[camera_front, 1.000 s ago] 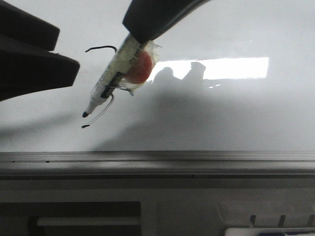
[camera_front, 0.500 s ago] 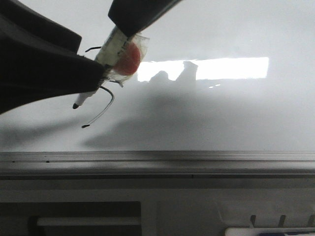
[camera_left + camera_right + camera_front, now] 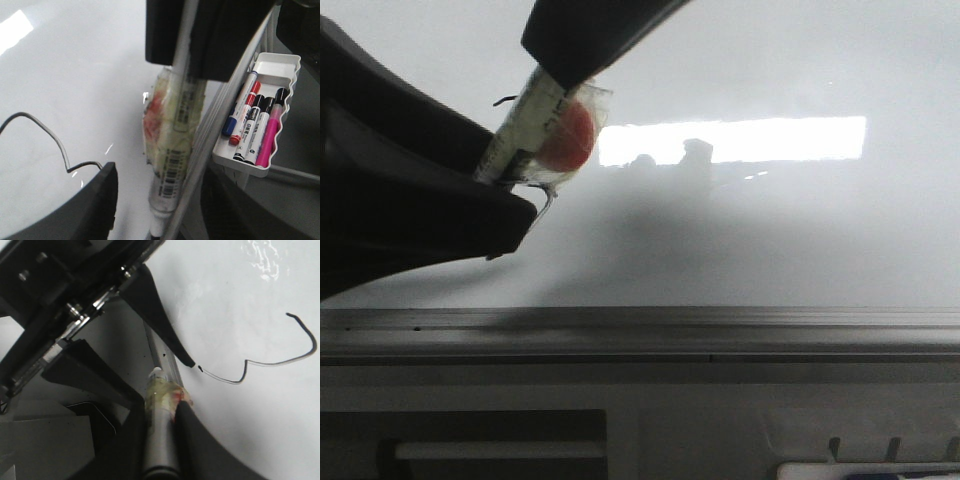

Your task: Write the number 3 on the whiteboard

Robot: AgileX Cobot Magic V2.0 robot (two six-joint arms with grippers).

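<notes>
Black and bulky, the left gripper [image 3: 470,200] fills the left side with its fingers spread, hiding the marker's [image 3: 525,125] tip and most of the number 3 [image 3: 270,357] — a thin stroke on the whiteboard [image 3: 770,230]. From upper centre, the right gripper [image 3: 565,65] pinches the marker's taped barrel.

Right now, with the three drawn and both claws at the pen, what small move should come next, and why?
Probably close the left claw on the front end of the marker. The number 3 looks finished on the whiteboard, the right claw grips the marker by its barrel, and the left claw's open fingers straddle its tip end, so a handover seems set up.
</notes>
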